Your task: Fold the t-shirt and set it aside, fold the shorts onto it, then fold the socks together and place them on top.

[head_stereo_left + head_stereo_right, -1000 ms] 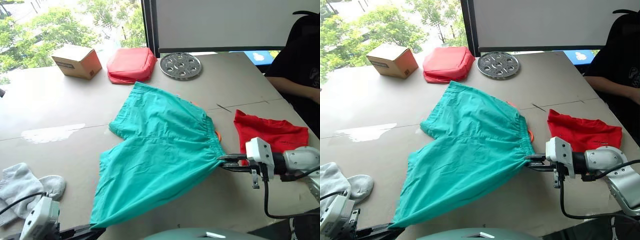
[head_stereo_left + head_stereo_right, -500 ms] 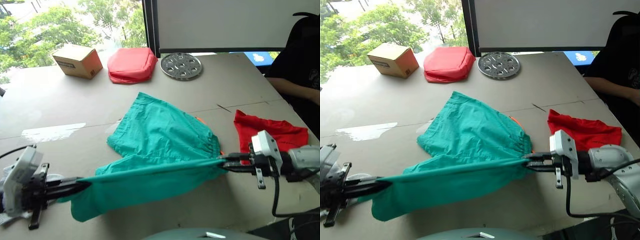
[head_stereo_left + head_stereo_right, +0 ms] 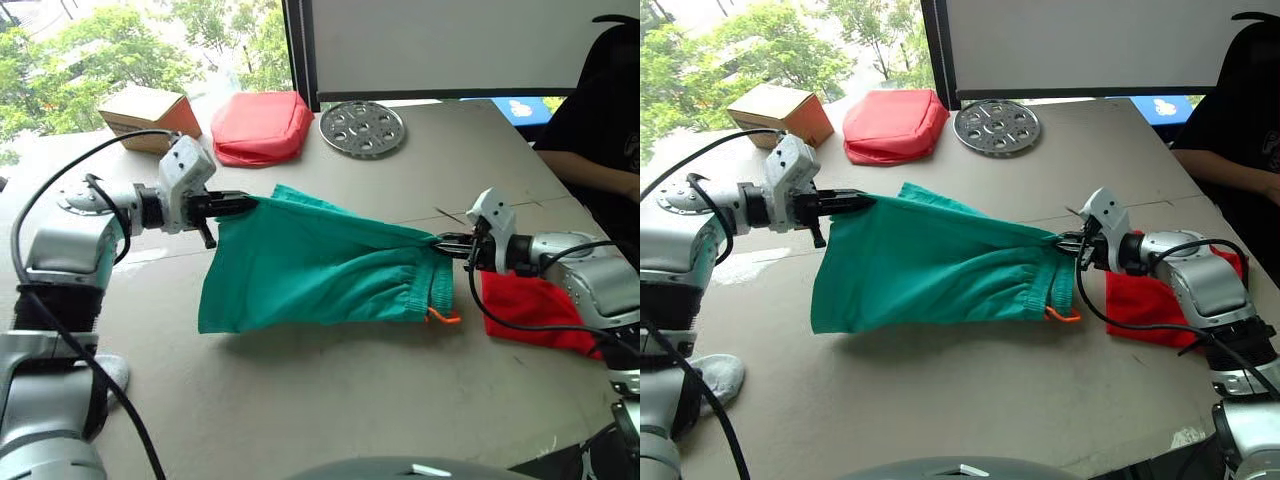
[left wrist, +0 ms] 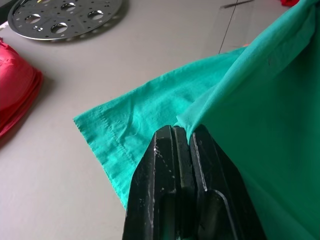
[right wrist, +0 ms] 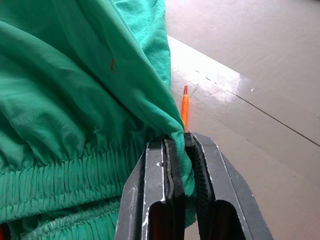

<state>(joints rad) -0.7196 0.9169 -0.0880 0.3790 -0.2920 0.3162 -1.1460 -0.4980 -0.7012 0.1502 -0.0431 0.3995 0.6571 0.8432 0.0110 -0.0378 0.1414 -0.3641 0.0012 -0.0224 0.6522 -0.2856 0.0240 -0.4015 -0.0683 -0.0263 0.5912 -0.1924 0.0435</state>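
I see a big tan table (image 3: 330, 400) by a window w/ green trees outside. At the far edge sit a cardboard box (image 3: 145, 112), a salmon-red cushion (image 3: 262, 128) and a round metal plate w/ holes (image 3: 362, 129). A person in a dark top (image 3: 598, 120) sits at the far right corner.

My left gripper (image 3: 243, 202) is pinched tight on one corner of the shorts (image 3: 320, 270). My right gripper (image 3: 447, 243) is pinched tight on the waistband end. The teal shorts are lifted btwn the two grippers and hang down like a curtain, folded in half, w/ the low edge near the table. The orange cord (image 3: 445, 318) sticks out at the bottom right of the shorts.

The red t-shirt (image 3: 530, 310) lies folded on the table, just under my right arm. Two grey socks lie near the front left edge, well apart from the shorts.
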